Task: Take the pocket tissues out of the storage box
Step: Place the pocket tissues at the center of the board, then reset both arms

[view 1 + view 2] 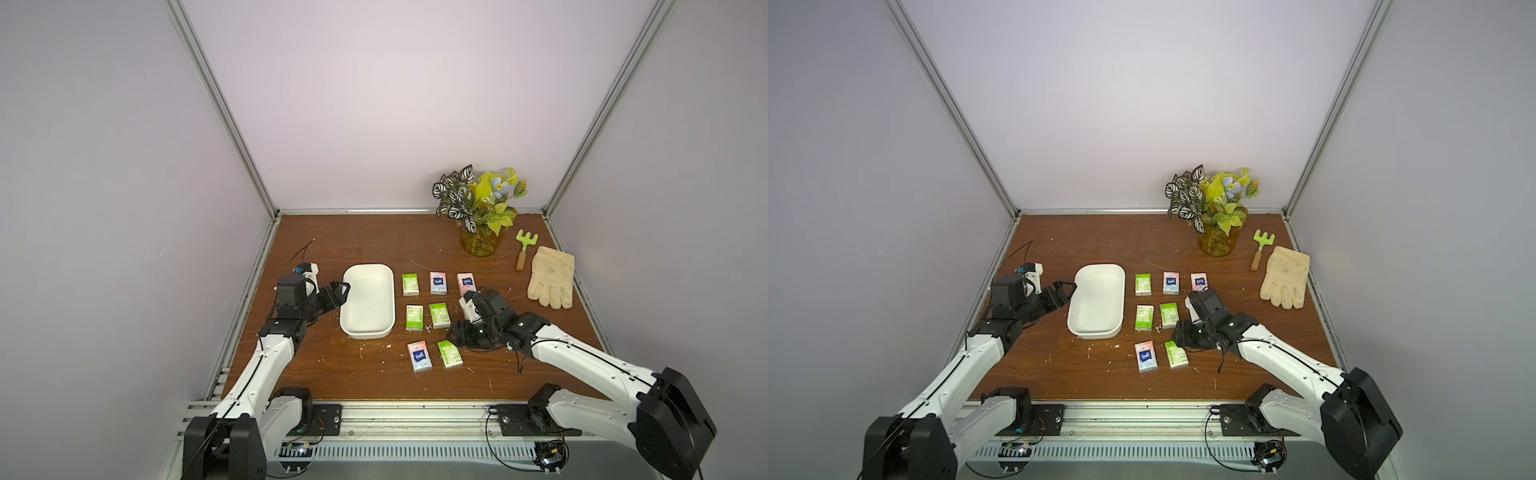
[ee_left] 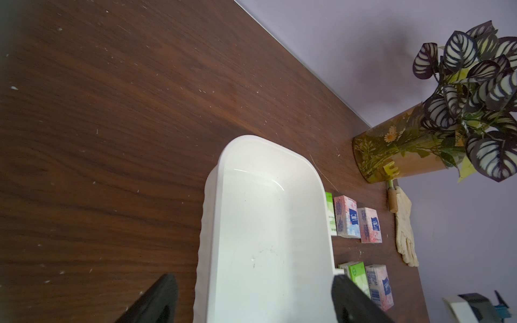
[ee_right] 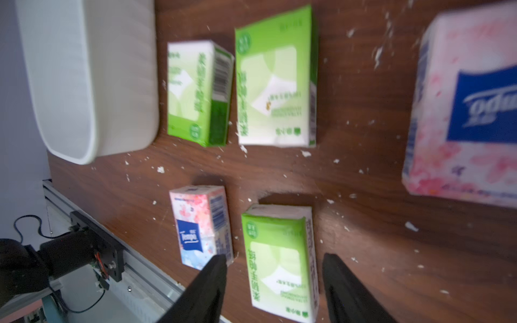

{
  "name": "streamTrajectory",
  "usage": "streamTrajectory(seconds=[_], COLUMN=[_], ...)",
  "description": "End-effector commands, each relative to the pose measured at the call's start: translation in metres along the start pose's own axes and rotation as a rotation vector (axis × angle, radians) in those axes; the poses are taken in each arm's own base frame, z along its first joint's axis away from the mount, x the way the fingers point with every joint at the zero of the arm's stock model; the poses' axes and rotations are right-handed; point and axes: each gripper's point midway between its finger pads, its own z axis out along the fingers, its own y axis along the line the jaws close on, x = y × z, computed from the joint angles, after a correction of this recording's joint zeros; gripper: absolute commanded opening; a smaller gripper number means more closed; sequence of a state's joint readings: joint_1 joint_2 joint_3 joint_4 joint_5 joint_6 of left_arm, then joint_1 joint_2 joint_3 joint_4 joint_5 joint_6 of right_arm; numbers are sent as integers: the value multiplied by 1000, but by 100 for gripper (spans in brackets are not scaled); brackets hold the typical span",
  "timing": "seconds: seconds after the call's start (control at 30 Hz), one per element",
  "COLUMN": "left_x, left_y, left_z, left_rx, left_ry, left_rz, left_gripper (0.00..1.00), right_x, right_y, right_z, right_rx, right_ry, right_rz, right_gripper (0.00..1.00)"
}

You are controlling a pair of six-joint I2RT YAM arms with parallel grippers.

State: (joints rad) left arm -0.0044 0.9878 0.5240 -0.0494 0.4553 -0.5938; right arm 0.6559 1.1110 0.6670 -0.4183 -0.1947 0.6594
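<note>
The white storage box point(image 1: 367, 305) point(image 1: 1096, 303) stands empty left of centre on the brown table. Several pocket tissues lie in rows to its right, green-and-white ones point(image 1: 414, 317) and pink ones with a blue patch point(image 1: 438, 282). My left gripper point(image 1: 343, 291) point(image 2: 254, 276) is open at the box's left rim, holding nothing. My right gripper point(image 1: 455, 334) point(image 3: 274, 256) is open just over the front-right green packet point(image 1: 450, 353) point(image 3: 279, 260). Table shows between that packet and each finger. A pink-and-blue packet point(image 3: 200, 226) lies beside it.
An amber vase with a plant point(image 1: 480, 241) stands at the back right. Next to it are a small green rake point(image 1: 524, 245) and a cream glove point(image 1: 550, 280). White crumbs are scattered on the table. Walls close in three sides.
</note>
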Motion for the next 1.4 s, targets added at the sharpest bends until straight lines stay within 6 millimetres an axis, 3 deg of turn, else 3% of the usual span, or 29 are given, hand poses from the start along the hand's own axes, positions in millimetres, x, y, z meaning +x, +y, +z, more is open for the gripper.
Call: streamTrajectory(seconds=[0.0,0.13,0.3,0.43,0.53,0.7,0.87,1.1,1.37], left_x=[-32,-61,-102,-135,-152,-160,-147,-122,-103], left_y=[-11,-21,-32,-37,-38,-20,10,48,89], left_z=[-15,-29,-49,-74,-97,-126,-127,-114,-98], left_rx=[-21,-48,-102,-181,-241,-364,-468,-542,-653], left_ry=[-94,-196,-320,-454,-567,-732,-774,-808,-815], left_rz=[66,108,173,217,252,267,260,241,186], left_gripper=[88,100,98,98,98,99,99,99,99], right_x=[-35,-89,-157,-199,-216,-215,-189,-144,-137], right_y=[1,5,-7,-28,-57,-118,-162,-186,-195], right_z=[-31,-67,-114,-147,-165,-179,-184,-176,-143], right_rx=[58,80,87,44,76,225,427,490,475], right_ry=[-114,-259,-430,-559,-652,-796,-974,-1218,-1229], right_rz=[-57,-108,-110,-60,-19,59,42,4,-82], right_gripper=[62,65,69,70,72,84,99,99,99])
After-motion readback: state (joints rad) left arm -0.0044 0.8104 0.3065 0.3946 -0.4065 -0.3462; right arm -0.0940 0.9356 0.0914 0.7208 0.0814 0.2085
